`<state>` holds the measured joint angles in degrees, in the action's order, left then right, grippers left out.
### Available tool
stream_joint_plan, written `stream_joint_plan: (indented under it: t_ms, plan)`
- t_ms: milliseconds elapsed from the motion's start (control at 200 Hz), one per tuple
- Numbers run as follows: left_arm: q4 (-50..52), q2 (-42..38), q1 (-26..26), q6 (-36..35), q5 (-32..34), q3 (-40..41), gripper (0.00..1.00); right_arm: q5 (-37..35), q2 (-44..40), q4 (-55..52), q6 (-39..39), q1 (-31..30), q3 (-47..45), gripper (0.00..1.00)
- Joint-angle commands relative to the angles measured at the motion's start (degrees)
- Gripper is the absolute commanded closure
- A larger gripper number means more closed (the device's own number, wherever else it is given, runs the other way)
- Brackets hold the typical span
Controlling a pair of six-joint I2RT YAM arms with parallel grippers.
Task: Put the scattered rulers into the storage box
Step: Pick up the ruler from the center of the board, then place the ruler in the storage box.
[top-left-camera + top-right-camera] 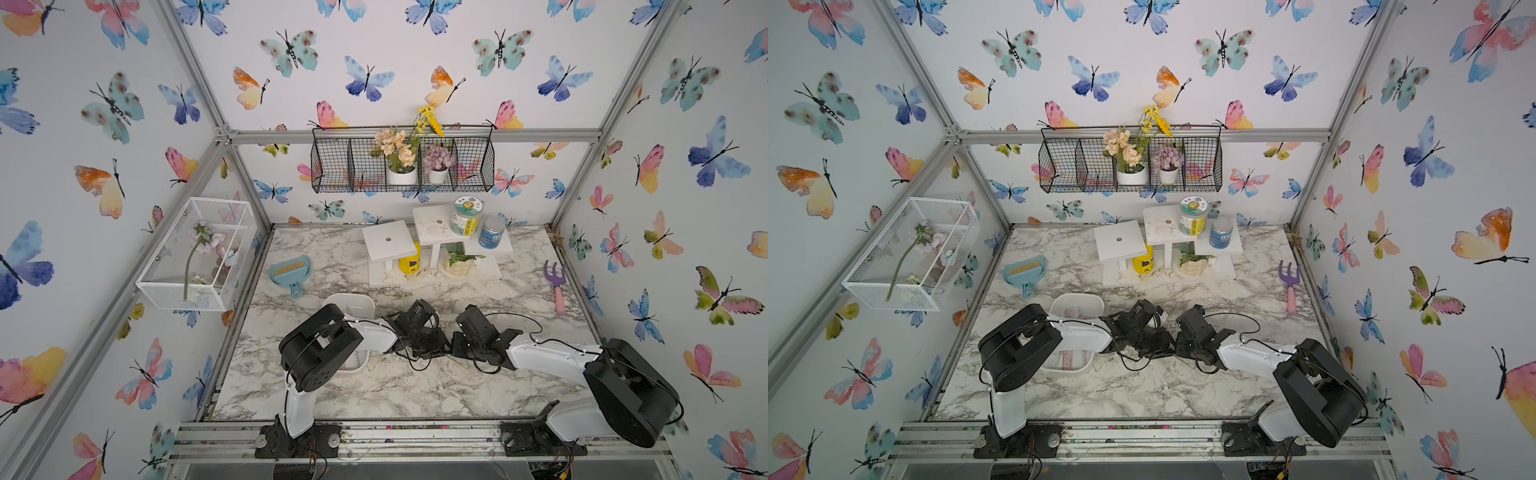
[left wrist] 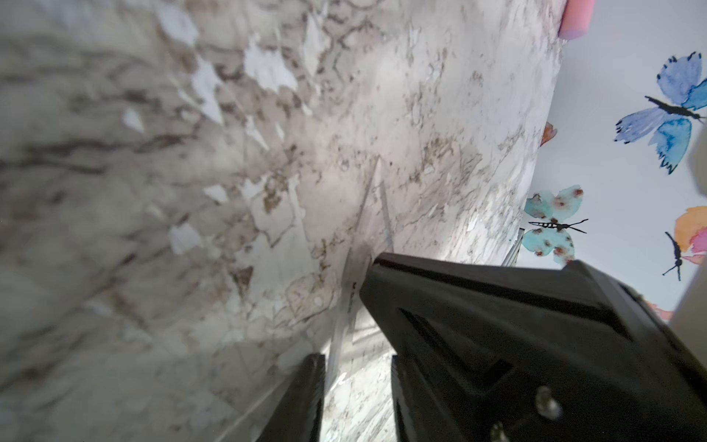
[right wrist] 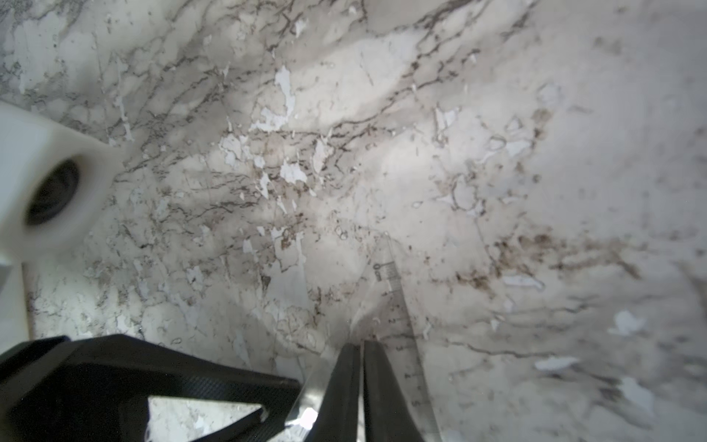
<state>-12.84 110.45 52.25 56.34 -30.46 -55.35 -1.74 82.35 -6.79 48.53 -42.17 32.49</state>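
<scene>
Marble-print table (image 1: pixel 415 395), its film flaking.

Top views: my L arm (image 1: pixel 374 332) and R arm (image 1: pixel 540 353) meet wrist-to-wrist mid-table. The white storage box (image 1: pixel 1077 296) sits under the L arm, with pink rulers (image 1: pixel 1073 359) inside.

L wrist view: a clear set square (image 2: pixel 350 298) stands on edge betw. the parted jaws of my L gripper (image 2: pixel 354 358), not yet pinched. Its long axis runs away from the fingers.

R wrist view: my R gripper (image 3: pixel 361 344) is clenched on the same piece.

The box is on the L side, so the L arm is nearer. There's little room betw. the wrists.
</scene>
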Motion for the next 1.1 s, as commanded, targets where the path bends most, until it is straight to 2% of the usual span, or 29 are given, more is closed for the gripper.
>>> stream_joint_plan:
  t_ms: [0, 140, 350, 506, 571, 646, 851, 1091]
  plan:
    - [-1.3, 1.3, 0.6, 1.3, 1.0, 0.8, 0.70, 3.4, 3.0, -7.3, 0.6, 0.2, -3.7, 0.90]
    - [-4.4, 1.6, 0.6, 3.8, -0.8, 1.4, 0.81, 3.5, 1.8, -7.7, 0.7, 0.6, -3.8, 0.90]
    - [-9.8, 1.4, 0.2, 7.8, -2.8, 3.2, 0.91, 3.2, -1.3, -9.7, 0.5, 1.2, -2.9, 0.90]
    - [-11.1, 0.9, -0.1, 9.2, -3.7, 3.7, 0.95, 2.5, -3.9, -12.6, 0.1, 1.3, 0.0, 0.90]
    - [-11.1, 0.8, -0.2, 9.3, -4.1, 3.5, 1.00, 1.8, -5.1, -14.1, -0.1, 1.3, 1.8, 0.89]
    - [-10.7, 0.7, -0.2, 9.2, -4.6, 3.2, 1.00, 0.7, -6.6, -16.2, -0.5, 1.3, 4.3, 0.87]
    - [-7.7, -0.7, -0.5, 7.9, -5.0, 1.8, 1.00, -4.8, -11.0, -23.3, -2.7, 1.6, 14.1, 0.71]
    - [2.6, -7.5, -2.9, 1.8, -4.9, -0.9, 1.00, -9.7, -12.7, -30.5, -6.4, 2.5, 24.1, 0.66]
